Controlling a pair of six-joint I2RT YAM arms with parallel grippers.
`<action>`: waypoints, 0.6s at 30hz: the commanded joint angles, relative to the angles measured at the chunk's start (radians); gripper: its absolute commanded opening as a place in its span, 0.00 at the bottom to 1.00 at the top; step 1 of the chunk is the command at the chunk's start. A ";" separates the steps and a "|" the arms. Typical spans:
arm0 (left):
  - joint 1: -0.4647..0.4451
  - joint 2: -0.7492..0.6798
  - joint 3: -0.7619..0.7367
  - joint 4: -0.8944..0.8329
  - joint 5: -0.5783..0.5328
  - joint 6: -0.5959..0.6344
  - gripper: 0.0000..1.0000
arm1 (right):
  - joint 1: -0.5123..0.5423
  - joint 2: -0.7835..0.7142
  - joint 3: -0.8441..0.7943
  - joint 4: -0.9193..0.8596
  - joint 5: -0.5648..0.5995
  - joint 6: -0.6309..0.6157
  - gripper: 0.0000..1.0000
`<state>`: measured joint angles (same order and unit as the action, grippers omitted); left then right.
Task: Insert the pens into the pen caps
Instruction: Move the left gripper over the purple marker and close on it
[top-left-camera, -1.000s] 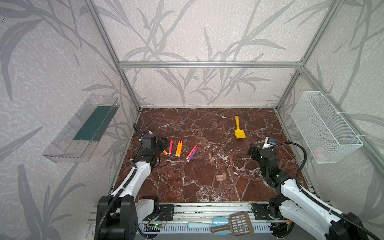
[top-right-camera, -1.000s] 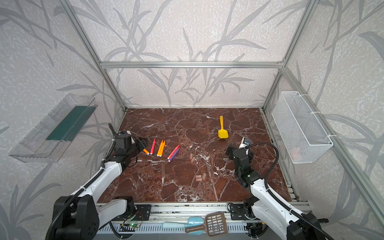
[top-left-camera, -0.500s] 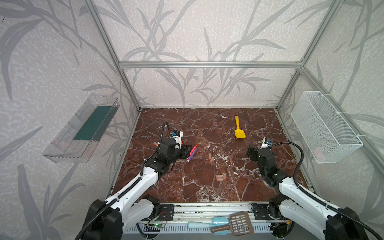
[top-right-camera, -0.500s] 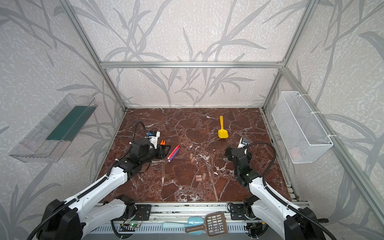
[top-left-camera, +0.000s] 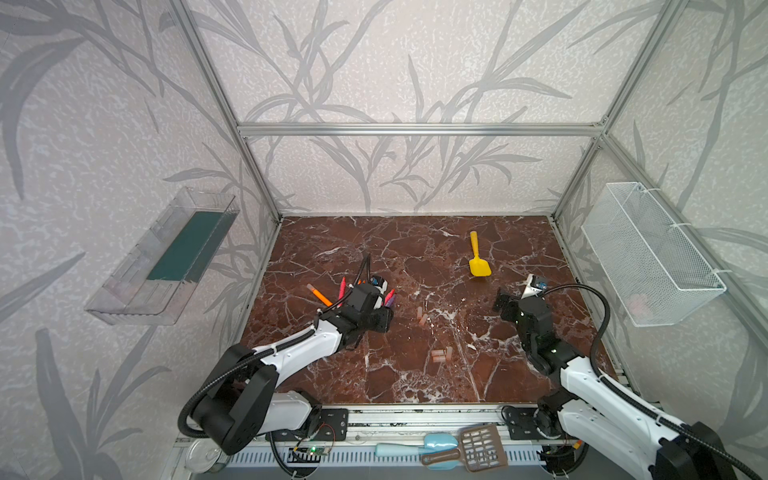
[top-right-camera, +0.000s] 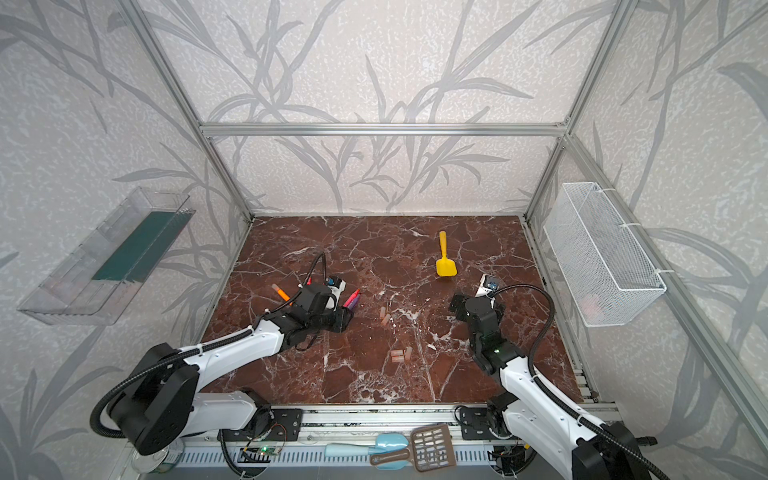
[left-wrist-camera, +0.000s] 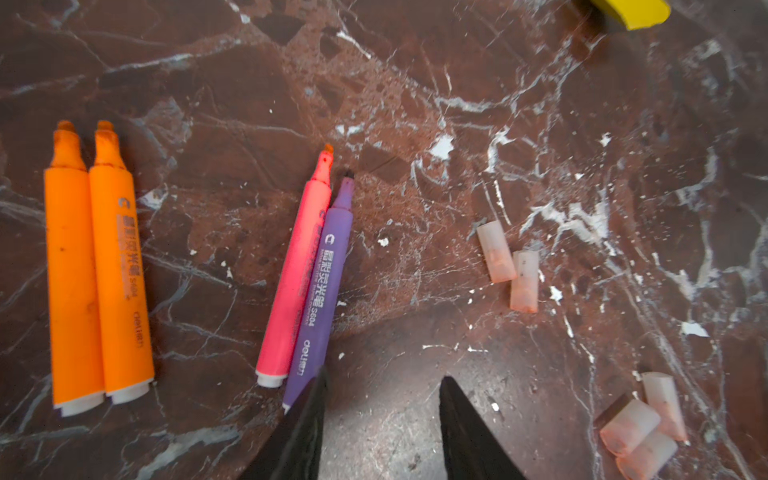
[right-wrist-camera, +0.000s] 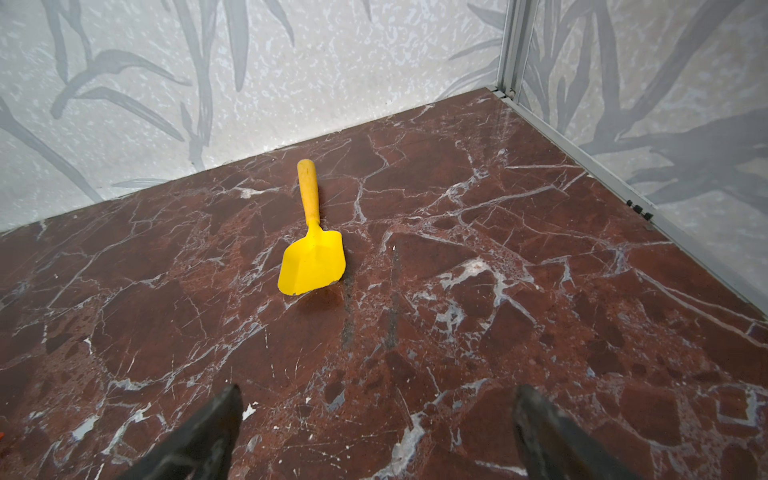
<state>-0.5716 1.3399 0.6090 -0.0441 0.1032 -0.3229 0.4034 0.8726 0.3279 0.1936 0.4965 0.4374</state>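
The left wrist view shows two orange pens (left-wrist-camera: 97, 266) lying side by side, and a red-pink pen (left-wrist-camera: 296, 270) against a purple pen (left-wrist-camera: 322, 286). Pale pen caps lie as a pair (left-wrist-camera: 509, 268) and a cluster of three (left-wrist-camera: 640, 428). My left gripper (left-wrist-camera: 382, 384) hovers open, nothing between its fingers; one finger (left-wrist-camera: 309, 419) overlaps the purple pen's end. In both top views it (top-left-camera: 384, 320) (top-right-camera: 344, 320) sits over the pens, left of the caps (top-left-camera: 422, 315) (top-right-camera: 384, 316). My right gripper (top-left-camera: 503, 300) (right-wrist-camera: 376, 401) stands open and empty at the right.
A yellow toy shovel (top-left-camera: 478, 266) (right-wrist-camera: 311, 257) lies toward the back right. A third orange pen (top-left-camera: 319, 295) and a red one (top-left-camera: 342, 289) lie left of my left wrist. More caps (top-left-camera: 441, 354) sit nearer the front. A wire basket (top-left-camera: 648, 257) hangs on the right wall.
My left arm has swung from the table's left edge rightward over the pens, and its jaws have narrowed. The right arm has hardly moved.
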 joint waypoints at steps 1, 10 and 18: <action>-0.009 0.044 0.063 -0.040 -0.079 0.018 0.46 | -0.005 -0.010 -0.001 0.001 -0.002 0.001 0.99; -0.010 0.135 0.099 -0.049 -0.140 0.005 0.46 | -0.005 -0.014 -0.003 -0.002 -0.006 0.002 0.99; -0.011 0.186 0.109 -0.053 -0.110 0.000 0.45 | -0.005 -0.022 -0.007 -0.002 -0.006 0.002 0.99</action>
<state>-0.5789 1.5085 0.6922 -0.0750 0.0021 -0.3241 0.4034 0.8631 0.3279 0.1932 0.4881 0.4374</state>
